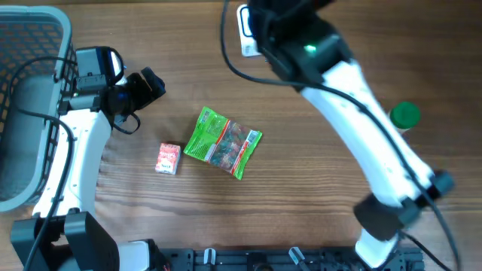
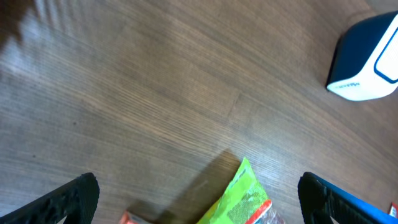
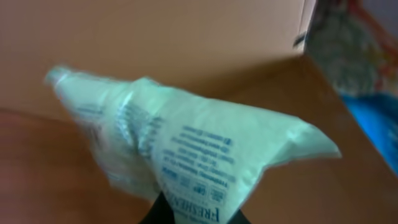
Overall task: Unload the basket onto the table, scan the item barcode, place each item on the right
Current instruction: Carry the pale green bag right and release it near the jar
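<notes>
**White packet pinched in my right gripper, up by the scanner**

White packet (image 3: 205, 149), blue print, clamped by one edge in my right gripper (image 3: 194, 214). It is lifted off the bench (image 1: 301, 196), I judge so a printed face can be turned toward the scanner (image 2: 367, 59) (blue-and-white box, partly cut off). The print is blurred and I can pick out no barcode. In the overhead view the packet is out of frame, past the top edge. My left gripper (image 1: 149, 84) hangs wide open and empty, near the green snack bag (image 1: 223, 143) and small red carton (image 1: 169, 159), both lying flat, presumably waiting.
</notes>
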You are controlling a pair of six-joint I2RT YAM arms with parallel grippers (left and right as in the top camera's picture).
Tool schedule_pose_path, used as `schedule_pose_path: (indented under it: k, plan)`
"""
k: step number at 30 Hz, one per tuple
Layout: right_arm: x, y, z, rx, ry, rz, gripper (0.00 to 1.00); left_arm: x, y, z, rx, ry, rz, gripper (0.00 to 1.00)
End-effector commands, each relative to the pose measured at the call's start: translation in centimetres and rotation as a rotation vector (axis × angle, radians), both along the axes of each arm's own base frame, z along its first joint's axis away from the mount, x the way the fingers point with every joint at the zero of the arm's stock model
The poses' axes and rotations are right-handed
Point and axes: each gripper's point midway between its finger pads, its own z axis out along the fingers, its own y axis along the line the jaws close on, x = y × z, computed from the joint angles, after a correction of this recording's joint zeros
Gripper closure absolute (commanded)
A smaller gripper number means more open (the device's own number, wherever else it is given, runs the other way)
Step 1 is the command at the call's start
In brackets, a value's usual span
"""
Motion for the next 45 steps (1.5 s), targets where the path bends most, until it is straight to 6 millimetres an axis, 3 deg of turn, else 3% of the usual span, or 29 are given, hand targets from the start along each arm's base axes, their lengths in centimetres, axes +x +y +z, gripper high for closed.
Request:
schedule_pose_path:
  k: [1,6,8,9,12,17,24,28,29,30,31,32,37,42,45]
  plan:
    - [-2.3,0.2,-0.6,0.323,-0.002,0.266,0.96,0.4,-0.2,0.7,0.002,-0.022,-0.017,0.0]
    - [-6.7,0.8,-8.4,0.797,0.395,0.45,0.96,0.4,-0.2,0.7,0.002,-0.022,-0.017,0.0]
    - [-8.6,-0.1,-11.6,0.928,0.567,0.4,0.96,0.4,-0.2,0.7,0.002,-0.022,-0.017,0.0]
    - [-9.8,-1.6,-14.0,1.001,0.679,0.327,0.96,0.4,-0.2,0.7,0.002,-0.022,-0.017,0.0]
    - [-10.3,-4.3,-17.3,1.102,0.729,0.158,0.96,0.4,-0.2,0.7,0.002,-0.022,-0.017,0.0]
    - [-10.6,-8.1,-24.7,1.138,0.823,-0.055,0.96,0.4,-0.2,0.7,0.002,-0.022,-0.017,0.0]
    - [-11.5,-10.0,-35.9,1.134,0.881,-0.165,0.96,0.4,-0.2,0.7,0.002,-0.022,-0.017,0.0]
    - [-12.6,-11.4,-40.6,1.066,0.877,-0.209,0.95,0.4,-0.2,0.7,0.002,-0.022,-0.017,0.0]
    - [-12.9,-11.7,-41.1,1.051,0.878,-0.219,0.95,0.4,-0.2,0.7,0.002,-0.022,-0.016,0.0]
    - [-13.2,-12.0,-41.7,1.037,0.875,-0.227,0.89,0.4,-0.2,0.7,0.002,-0.022,-0.017,0.0]
    - [-13.2,-12.0,-42.0,1.035,0.872,-0.226,0.31,0.4,-0.2,0.7,0.002,-0.022,-0.016,0.0]
    - [-12.9,-12.0,-42.0,1.037,0.86,-0.219,0.0,0.4,-0.2,0.7,0.002,-0.022,-0.017,0.0]
    - [-10.6,-9.9,-42.0,1.141,0.807,-0.11,0.01,0.4,-0.2,0.7,0.002,-0.022,-0.017,0.0]
    - [-9.2,-3.4,-40.6,1.459,0.834,0.134,0.1,0.4,-0.2,0.7,0.002,-0.022,-0.017,0.0]
    - [-8.5,-1.2,-39.6,1.626,0.796,0.148,0.19,0.4,-0.2,0.7,0.002,-0.022,-0.016,0.0]
